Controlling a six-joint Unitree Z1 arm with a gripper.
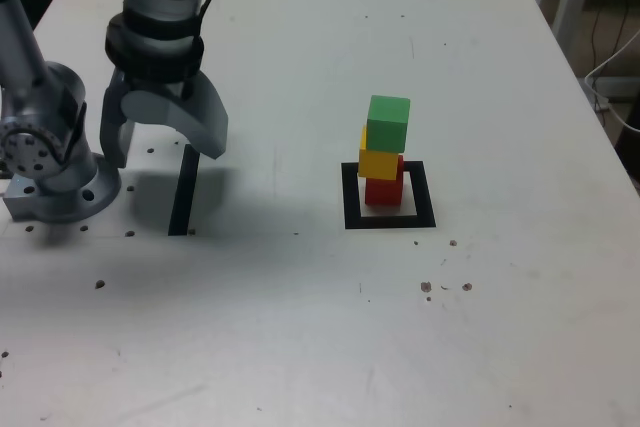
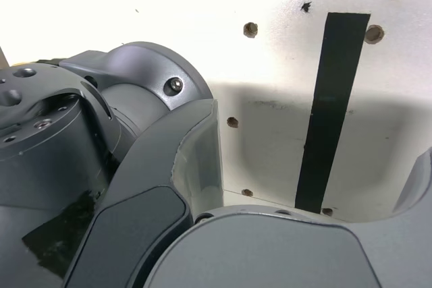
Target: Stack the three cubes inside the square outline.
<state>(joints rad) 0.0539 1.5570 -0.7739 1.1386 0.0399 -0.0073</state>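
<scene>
Inside the black square outline (image 1: 352,194) stands a stack of three cubes: the red cube (image 1: 384,189) at the bottom, the yellow cube (image 1: 379,161) on it, the green cube (image 1: 388,123) on top, shifted slightly to the exterior view's right. My gripper (image 1: 162,150) hangs far to the exterior view's left, above the table near the arm's base, open and empty. The wrist view shows no cube, only the gripper's dark fingers (image 2: 196,160) over the table.
A straight black tape strip (image 1: 183,190) (image 2: 329,112) lies under the gripper. The arm's grey base (image 1: 45,162) stands at the exterior view's left edge. Small screw holes (image 2: 250,29) dot the white table (image 1: 320,327). Cables hang beyond the table's right edge.
</scene>
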